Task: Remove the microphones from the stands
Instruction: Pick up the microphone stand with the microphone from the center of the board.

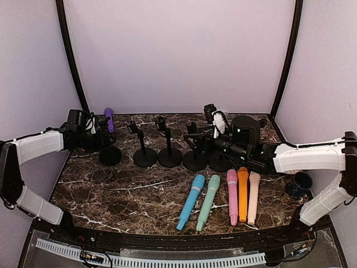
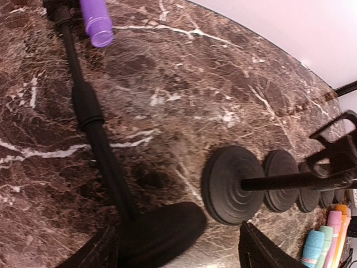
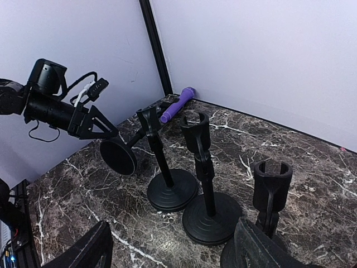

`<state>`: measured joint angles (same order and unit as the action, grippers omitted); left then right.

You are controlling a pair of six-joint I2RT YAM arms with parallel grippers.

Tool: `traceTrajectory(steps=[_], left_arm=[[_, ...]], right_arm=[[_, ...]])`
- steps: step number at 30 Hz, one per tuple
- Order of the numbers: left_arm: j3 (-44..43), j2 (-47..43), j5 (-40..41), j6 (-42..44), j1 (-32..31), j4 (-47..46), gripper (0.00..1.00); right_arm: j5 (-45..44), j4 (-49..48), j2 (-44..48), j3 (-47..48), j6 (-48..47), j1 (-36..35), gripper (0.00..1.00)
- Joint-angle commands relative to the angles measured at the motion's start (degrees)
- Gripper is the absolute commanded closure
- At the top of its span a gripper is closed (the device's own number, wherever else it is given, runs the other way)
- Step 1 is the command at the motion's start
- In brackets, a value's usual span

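The purple microphone (image 1: 109, 119), a smooth cylinder, lies beside the clip of the leftmost stand (image 1: 110, 156), near the back left corner of the veined marble table (image 1: 139, 190). This stand, a thin black rod on a round base, is tilted. The left gripper (image 2: 175, 240) straddles the base, jaws wide and not clamped. The right gripper (image 3: 174, 226) is spread wide and grips nothing. The wall (image 1: 178, 56) is close behind the microphone. The next stand (image 1: 144, 156) is near on its right.

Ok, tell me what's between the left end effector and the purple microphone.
Only its own stand: the left end effector is down at the base, and the purple microphone lies beside the pole's far end. Nothing else visible intervenes.
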<state>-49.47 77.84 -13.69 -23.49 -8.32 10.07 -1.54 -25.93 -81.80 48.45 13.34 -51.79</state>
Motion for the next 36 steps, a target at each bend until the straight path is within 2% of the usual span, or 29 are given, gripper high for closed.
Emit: traceTrajectory(steps=[1, 5, 9, 15, 21, 29, 31, 36], left_arm=[[-1.8, 4.1, -3.6, 1.1, 6.4, -2.0, 0.27], [-3.5, 11.4, -9.2, -1.0, 12.0, -6.4, 0.40], [-9.9, 18.5, -9.0, -0.1, 13.0, -6.1, 0.47], [-14.7, 25.5, -7.7, 0.4, 13.1, -7.0, 0.43], [-16.5, 30.6, -12.0, 0.5, 13.1, -11.5, 0.43], [-19.7, 34.5, -12.8, 1.8, 13.1, -12.5, 0.48], [-20.2, 35.4, -12.7, 2.2, 13.1, -12.6, 0.53], [-20.5, 35.8, -12.5, 2.9, 13.0, -12.5, 0.75]], right_arm=[[-1.5, -0.4, 0.1, 1.2, -0.3, 0.1, 0.24], [-0.8, -0.6, -0.5, 1.6, 0.1, 0.1, 0.24], [-0.5, -1.0, -0.5, 1.6, 0.4, 0.1, 0.24], [-1.2, -0.3, 0.3, 1.0, 0.3, 0.1, 0.24], [-1.1, 0.3, -0.4, 1.2, 0.3, 0.1, 0.24], [-0.3, 0.2, -1.9, 2.3, 1.0, 0.1, 0.24], [-0.4, 0.5, -2.1, 2.6, 1.0, 0.1, 0.24], [-0.8, 1.0, -2.1, 2.6, 1.1, 0.1, 0.24]])
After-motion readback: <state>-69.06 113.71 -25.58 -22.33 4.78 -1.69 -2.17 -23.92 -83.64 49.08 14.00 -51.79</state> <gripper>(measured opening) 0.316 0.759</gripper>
